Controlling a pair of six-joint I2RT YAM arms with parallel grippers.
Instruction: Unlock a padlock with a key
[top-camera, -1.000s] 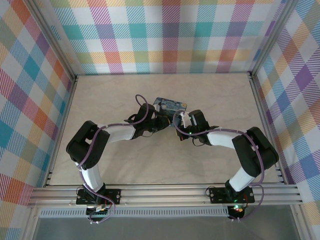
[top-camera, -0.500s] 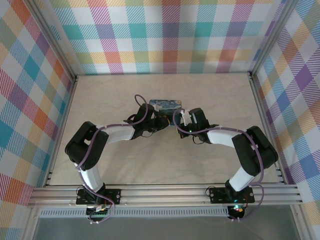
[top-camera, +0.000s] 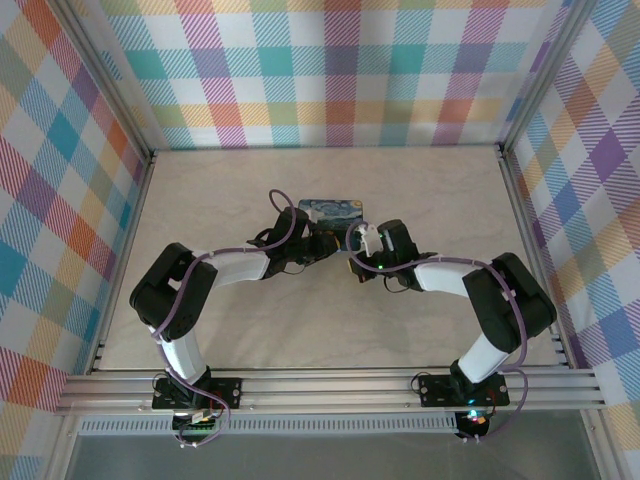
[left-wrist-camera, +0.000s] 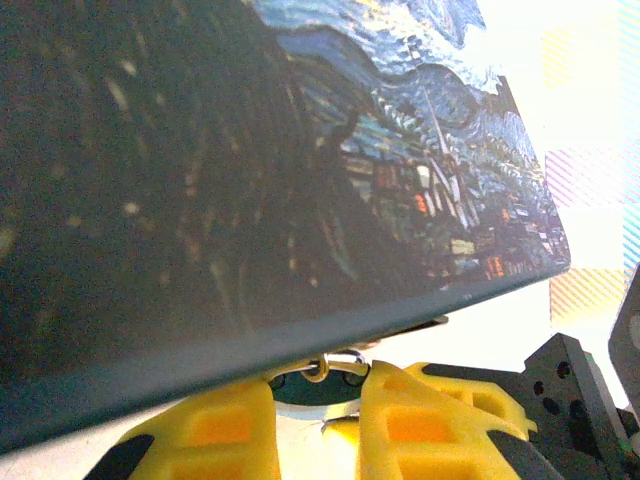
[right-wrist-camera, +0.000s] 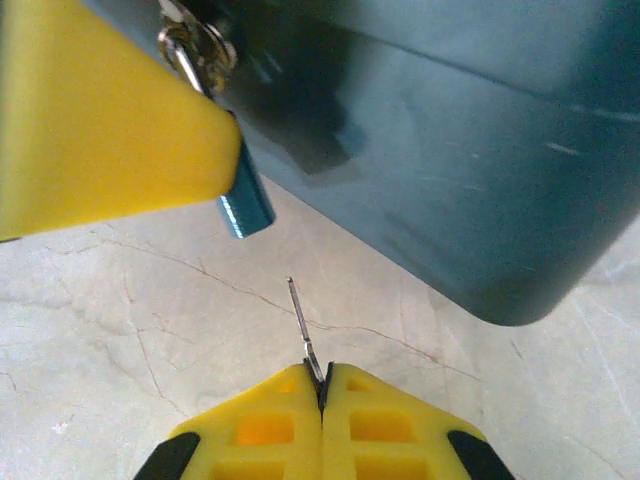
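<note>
The padlock (left-wrist-camera: 318, 388), teal-bodied with a silvery shackle, hangs from the front of the painted tin (left-wrist-camera: 250, 170). My left gripper (left-wrist-camera: 318, 392) is shut on its body, one yellow finger on each side. In the right wrist view the padlock (right-wrist-camera: 244, 206) sticks out below the left finger (right-wrist-camera: 100, 120), and its shackle passes through the tin's hasp. My right gripper (right-wrist-camera: 321, 375) is shut on the key (right-wrist-camera: 300, 318). The slim shaft points up toward the padlock's lower end, with a short gap between them. Both grippers (top-camera: 322, 243) (top-camera: 355, 252) meet just in front of the tin (top-camera: 335, 208).
The dark blue tin (right-wrist-camera: 450, 150) stands close above and to the right of the key. The pale marbled tabletop (top-camera: 320, 320) lies in front of the arms. Plaid walls and an aluminium frame (top-camera: 330, 385) enclose the table.
The tin has turned a little squarer and shifted slightly left. The right gripper has drawn back slightly toward the near edge. Both grips are unchanged.
</note>
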